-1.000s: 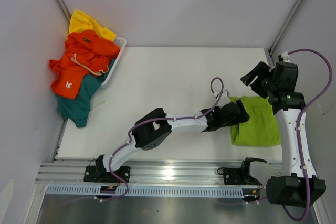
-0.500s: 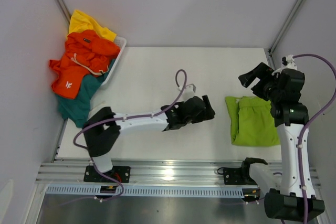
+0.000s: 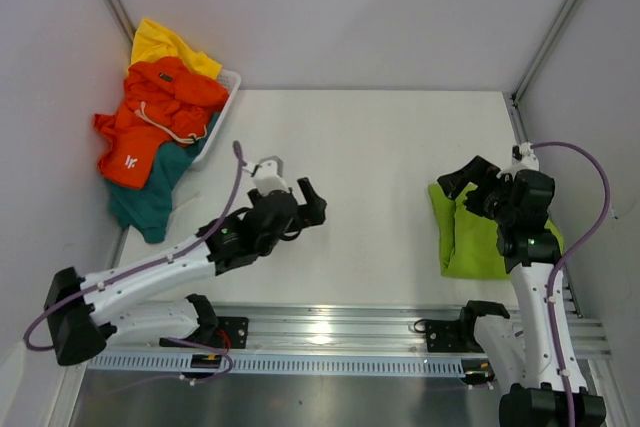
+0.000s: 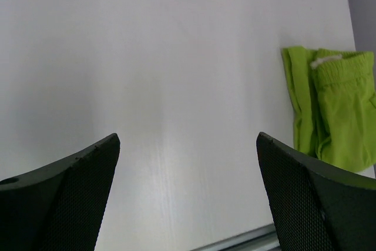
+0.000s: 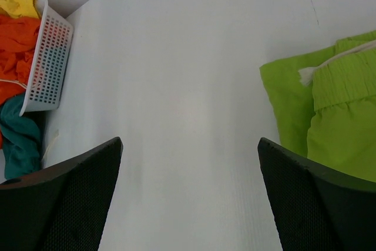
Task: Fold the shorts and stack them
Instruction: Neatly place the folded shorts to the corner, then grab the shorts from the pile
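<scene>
Top external view: lime green shorts [image 3: 472, 247], seemingly folded, lie at the right of the surface [image 3: 380, 147]. Above them hangs the right gripper [image 3: 460, 177], spread and empty. The left gripper [image 3: 308, 199], spread, hovers mid-surface. Orange shorts [image 3: 150, 117], yellow shorts [image 3: 160, 42] and teal shorts [image 3: 150, 197] heap over the basket [image 3: 228, 97].

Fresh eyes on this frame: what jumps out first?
The bright heap at the far left corner comes first: orange shorts over yellow shorts and teal shorts, spilling out of a white basket. Next are the lime green shorts, lying folded alone on the right side of the table. The left gripper and right gripper are both open and hold nothing.
</scene>
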Controlling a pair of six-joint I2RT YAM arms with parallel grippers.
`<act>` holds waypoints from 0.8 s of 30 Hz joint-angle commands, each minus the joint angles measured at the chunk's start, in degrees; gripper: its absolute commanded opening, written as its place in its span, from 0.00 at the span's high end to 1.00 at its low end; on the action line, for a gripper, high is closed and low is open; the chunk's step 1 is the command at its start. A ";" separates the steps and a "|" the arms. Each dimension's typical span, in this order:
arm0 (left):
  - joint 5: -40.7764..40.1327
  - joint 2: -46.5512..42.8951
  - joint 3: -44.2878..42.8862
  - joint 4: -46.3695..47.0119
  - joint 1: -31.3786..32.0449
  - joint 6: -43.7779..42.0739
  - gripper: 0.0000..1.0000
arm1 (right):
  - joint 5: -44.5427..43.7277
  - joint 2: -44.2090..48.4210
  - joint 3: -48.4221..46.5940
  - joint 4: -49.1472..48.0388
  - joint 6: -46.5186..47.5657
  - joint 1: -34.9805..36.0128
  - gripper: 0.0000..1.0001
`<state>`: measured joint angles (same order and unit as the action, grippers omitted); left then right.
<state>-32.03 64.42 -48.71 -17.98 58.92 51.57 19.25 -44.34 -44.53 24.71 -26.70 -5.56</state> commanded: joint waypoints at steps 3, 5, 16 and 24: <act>-2.86 -13.78 6.51 -5.75 -9.42 -4.81 0.01 | -1.12 1.80 6.37 -11.68 0.77 3.96 0.00; -3.30 -18.51 6.87 -9.17 -14.43 -5.16 0.01 | -3.15 1.19 7.96 -13.80 0.51 5.99 0.01; 18.76 -13.63 -1.04 -13.75 -50.38 -7.98 0.01 | -24.77 -5.67 15.78 -30.76 6.04 34.37 0.01; 22.79 -11.44 0.02 -10.51 -59.15 -6.40 0.01 | -26.45 -10.06 22.21 -41.32 7.19 41.24 0.00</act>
<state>-14.17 51.51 -47.51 -30.46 4.54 45.41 -4.03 -53.32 -21.76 -8.34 -21.02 34.37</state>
